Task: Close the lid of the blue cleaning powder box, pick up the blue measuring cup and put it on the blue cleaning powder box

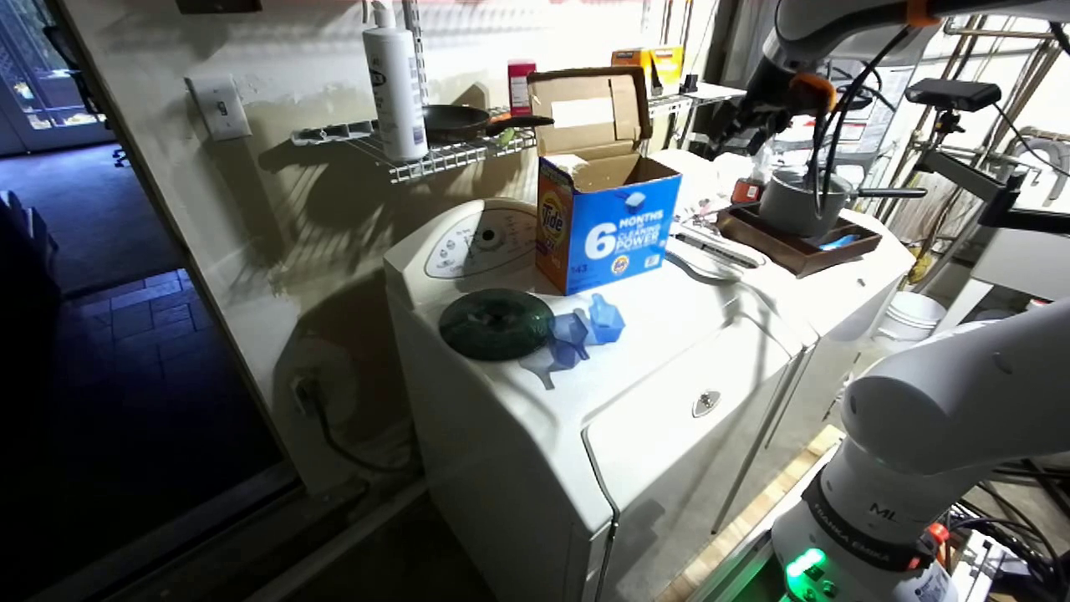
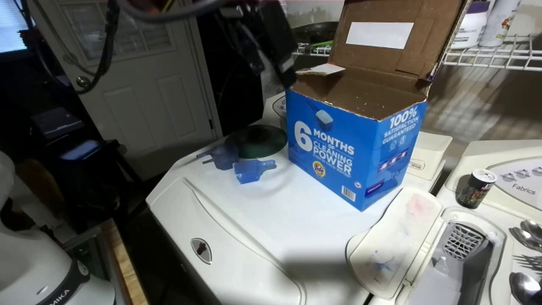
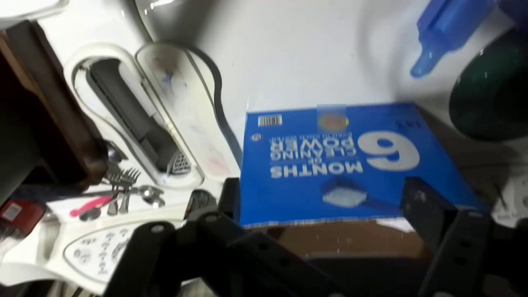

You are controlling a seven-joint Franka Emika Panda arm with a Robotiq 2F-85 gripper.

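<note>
The blue cleaning powder box [image 1: 619, 230] stands upright on the white machine; it shows in both exterior views [image 2: 330, 144] and the wrist view [image 3: 313, 198]. Its lid [image 1: 627, 104] stands up open at the back, brown inside facing forward [image 2: 372, 57]. Two translucent blue measuring cups with handles lie beside the box: a lighter one [image 1: 604, 319], also in the other views [image 2: 252, 170] [image 3: 451, 31], and a darker one [image 1: 568, 334] [image 2: 224, 156]. My gripper [image 3: 324, 198] is open and empty, held above the box's front side [image 1: 726, 138] [image 2: 273, 70]. The lid is hidden in the wrist view.
A round green disc [image 1: 496, 324] touches or nearly touches the cups. An open white compartment with its flap [image 2: 394, 245] lies right of the box. A brown tray [image 1: 794, 259] bears a grey pot [image 1: 802, 201]. A wire shelf [image 1: 468, 150] with a pan runs behind the box.
</note>
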